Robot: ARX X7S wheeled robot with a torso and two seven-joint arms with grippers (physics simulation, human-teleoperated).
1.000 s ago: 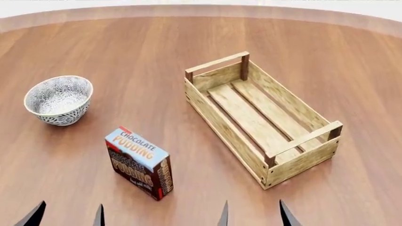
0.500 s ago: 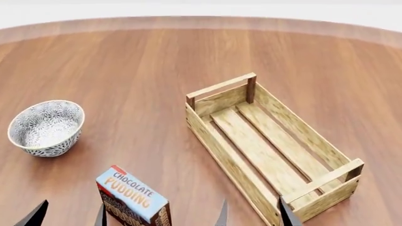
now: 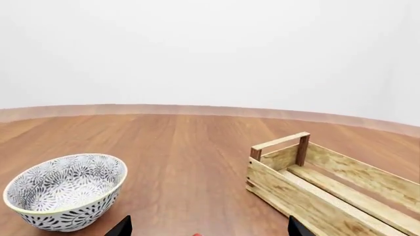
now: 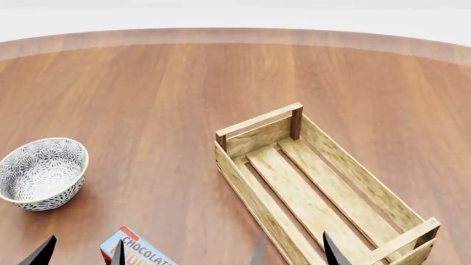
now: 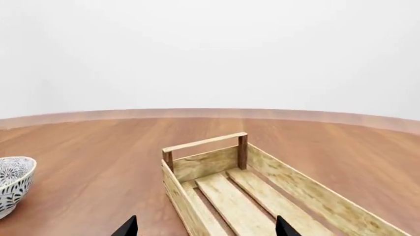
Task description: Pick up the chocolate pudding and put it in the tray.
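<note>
Chocolate pudding (image 4: 138, 253), seemingly upright, mostly cropped.

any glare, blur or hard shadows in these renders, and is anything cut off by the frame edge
Head view: sharp, evenly lit, no glare; the chocolate pudding is cropped at the bottom edge and the tray at its near end. Left wrist view: soft shadow under the patterned bowl; the tray runs out of frame. Right wrist view: crisp, blank white backdrop, the bowl clipped.
</note>
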